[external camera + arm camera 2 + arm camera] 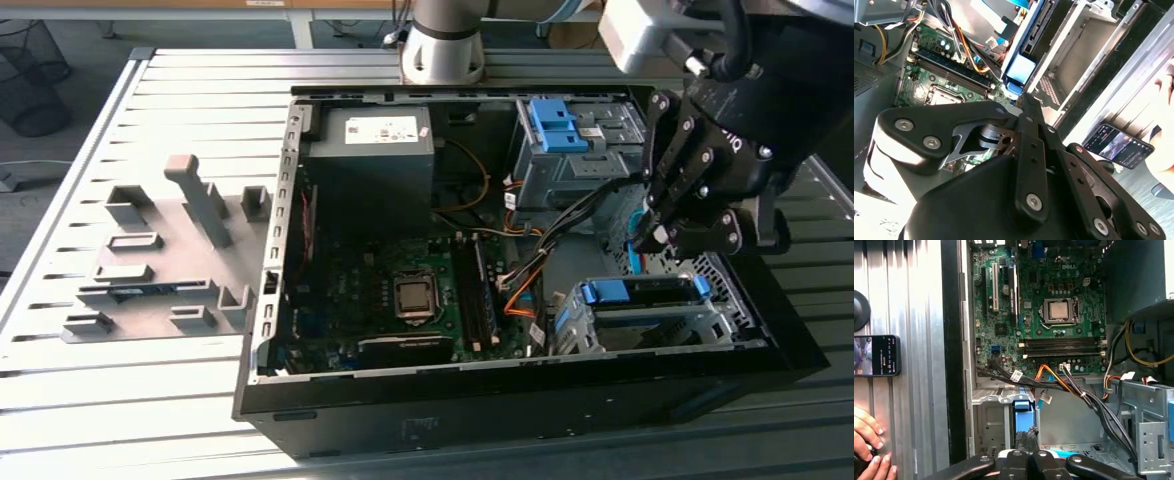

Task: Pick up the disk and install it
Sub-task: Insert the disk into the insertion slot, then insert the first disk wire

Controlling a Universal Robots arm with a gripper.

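Exterior view: the disk [638, 292], its blue plastic frame showing, sits in a perforated steel cage [577, 330] at the corner of the black case [534, 400] on the exterior view's right. The gripper [663, 238] hangs just above it, jaws together. A green motherboard [347, 280] lies beside the cage. The case stands on a slatted metal table [134, 420]; in the first wrist view a phone [876, 356] and a hand [869, 440] rest on it

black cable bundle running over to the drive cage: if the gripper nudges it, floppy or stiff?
Probably floppy: the cable bundle sags in loose curves across the open case, so it should bend aside. The strands run bunched together with white tags on them, so they would likely shift as one. It looks light, but may spring back.
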